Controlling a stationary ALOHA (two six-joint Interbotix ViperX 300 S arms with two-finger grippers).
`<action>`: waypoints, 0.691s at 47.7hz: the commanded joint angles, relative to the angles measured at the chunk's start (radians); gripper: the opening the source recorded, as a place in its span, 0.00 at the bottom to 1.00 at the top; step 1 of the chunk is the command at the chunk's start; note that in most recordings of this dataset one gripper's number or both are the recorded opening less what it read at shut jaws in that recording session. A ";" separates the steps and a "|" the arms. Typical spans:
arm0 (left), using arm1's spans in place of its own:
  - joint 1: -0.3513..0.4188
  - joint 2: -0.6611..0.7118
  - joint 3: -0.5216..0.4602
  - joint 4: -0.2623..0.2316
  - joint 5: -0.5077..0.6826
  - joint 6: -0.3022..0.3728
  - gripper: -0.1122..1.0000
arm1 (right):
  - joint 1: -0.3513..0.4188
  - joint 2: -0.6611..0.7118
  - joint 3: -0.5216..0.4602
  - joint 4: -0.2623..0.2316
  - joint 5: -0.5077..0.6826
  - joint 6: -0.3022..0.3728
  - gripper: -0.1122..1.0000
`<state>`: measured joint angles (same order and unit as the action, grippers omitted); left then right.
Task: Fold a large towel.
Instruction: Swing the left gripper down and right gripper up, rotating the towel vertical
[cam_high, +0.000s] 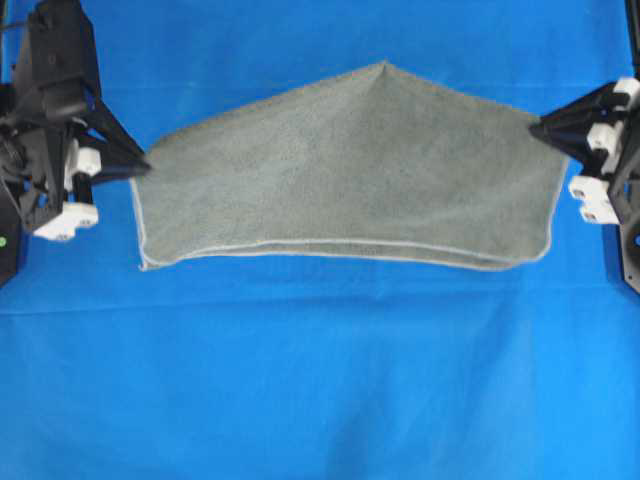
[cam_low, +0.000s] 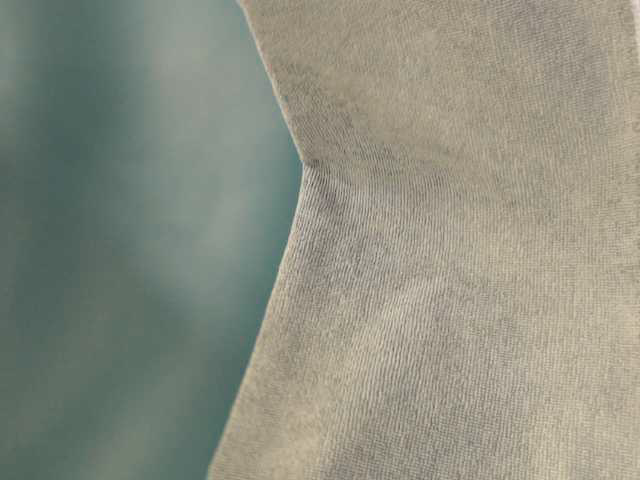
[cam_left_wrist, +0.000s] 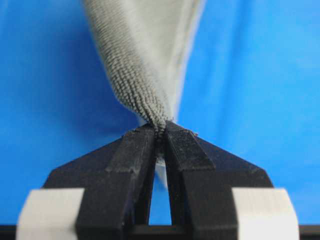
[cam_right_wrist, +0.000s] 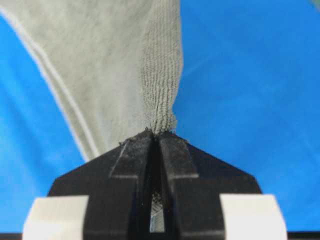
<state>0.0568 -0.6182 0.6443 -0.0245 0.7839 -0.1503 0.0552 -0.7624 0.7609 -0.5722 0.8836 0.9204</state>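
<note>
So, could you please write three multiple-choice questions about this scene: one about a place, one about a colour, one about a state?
1. Where do the two grippers hold the towel?
A. Both at its near hem
B. One at its left end, one at its right end
C. Both at its middle

2. What colour is the table cover under the towel?
A. Blue
B. White
C. Red

3. How does the left gripper stand?
A. Wide open above the towel
B. Shut on nothing
C. Shut on the towel

Answers:
1. B: in the overhead view the left gripper's tip meets the left end and the right gripper the right end.
2. A: plain blue surrounds the grey-green towel.
3. C: in the left wrist view the fingers pinch a bunch of cloth between their tips.
</note>
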 joint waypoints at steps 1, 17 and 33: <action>-0.069 -0.002 -0.026 0.000 -0.071 -0.008 0.13 | -0.064 0.018 -0.028 -0.057 -0.005 0.006 0.12; -0.324 0.077 -0.049 0.005 -0.411 0.012 0.13 | -0.410 0.138 -0.069 -0.137 -0.216 0.015 0.12; -0.446 0.293 -0.140 0.005 -0.707 0.164 0.13 | -0.522 0.328 -0.207 -0.140 -0.548 0.012 0.12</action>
<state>-0.3697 -0.3528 0.5507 -0.0215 0.1243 -0.0015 -0.4648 -0.4694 0.6151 -0.7072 0.3912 0.9342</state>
